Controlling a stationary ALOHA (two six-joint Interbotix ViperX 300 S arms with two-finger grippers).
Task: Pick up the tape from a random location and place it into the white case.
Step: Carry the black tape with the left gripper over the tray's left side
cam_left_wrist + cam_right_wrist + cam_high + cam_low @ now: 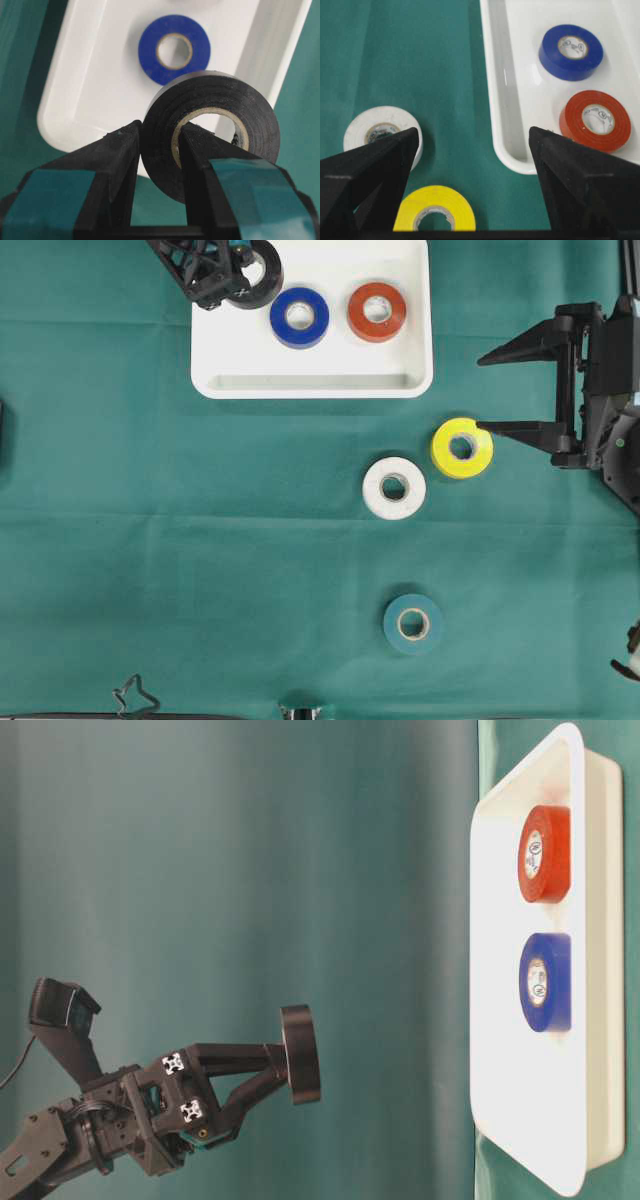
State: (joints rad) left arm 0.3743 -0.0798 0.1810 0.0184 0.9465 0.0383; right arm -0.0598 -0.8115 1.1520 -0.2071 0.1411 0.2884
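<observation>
The left gripper [159, 150] is clamped on a black tape roll [210, 130], one finger outside the roll's wall and the other through its core. In the overhead view this roll [255, 278] hangs over the white case [312, 380] at its far left part, and the table-level view shows it [299, 1054] held clear above the case floor, not resting on it.

Inside the case lie a blue tape roll [300, 317] and a red tape roll [377, 312], flat, side by side and a little apart, the blue one nearer the black roll. The case sits at the far edge of the green cloth [150, 540] that covers the worktop, around the middle.

The right gripper [485, 393] stands wide open and holds nothing, near the right edge of the worktop. Its lower fingertip in the overhead view lies just beside a yellow tape roll [462, 447]. A white tape roll [394, 487] lies flat on the cloth just beside the yellow one, towards the middle. A teal tape roll [413, 624] lies well apart from them, nearer the front edge.
</observation>
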